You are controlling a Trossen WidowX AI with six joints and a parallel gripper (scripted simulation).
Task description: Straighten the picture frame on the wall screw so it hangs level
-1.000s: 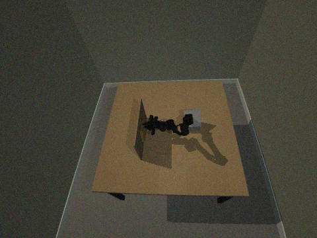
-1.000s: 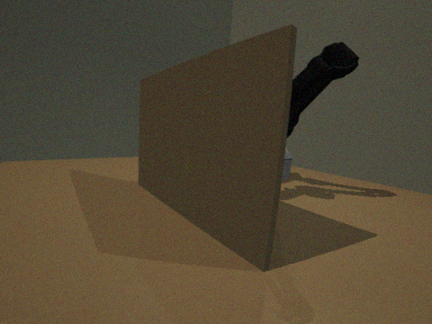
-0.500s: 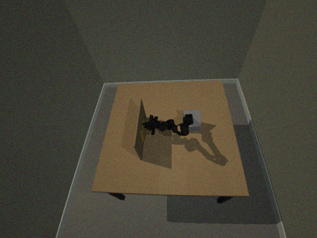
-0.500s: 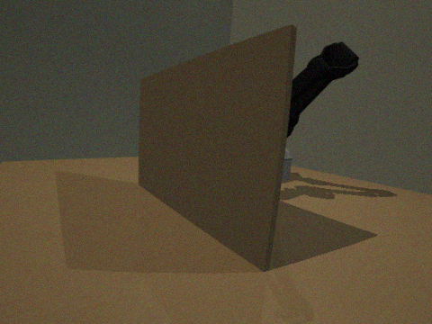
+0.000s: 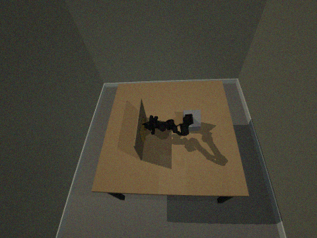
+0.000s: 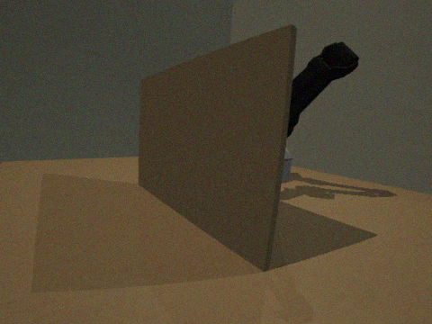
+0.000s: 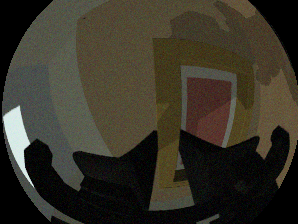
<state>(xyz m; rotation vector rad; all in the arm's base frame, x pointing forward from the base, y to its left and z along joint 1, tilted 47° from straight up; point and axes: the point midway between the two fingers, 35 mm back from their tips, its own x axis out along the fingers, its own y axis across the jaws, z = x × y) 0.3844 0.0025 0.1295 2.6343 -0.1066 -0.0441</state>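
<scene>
Wall panel (image 6: 216, 148) hides picture frame, most of arm (image 6: 315, 85) in exterior view

A tan counter (image 5: 172, 172) carries an upright wall panel (image 5: 141, 132) toward its left edge. The black arm (image 5: 172, 125) stretches from a pale base block (image 5: 195, 116) near the middle, its pincer (image 5: 147, 124) shut on the yellowish picture frame (image 5: 142, 133) at the panel.
</scene>
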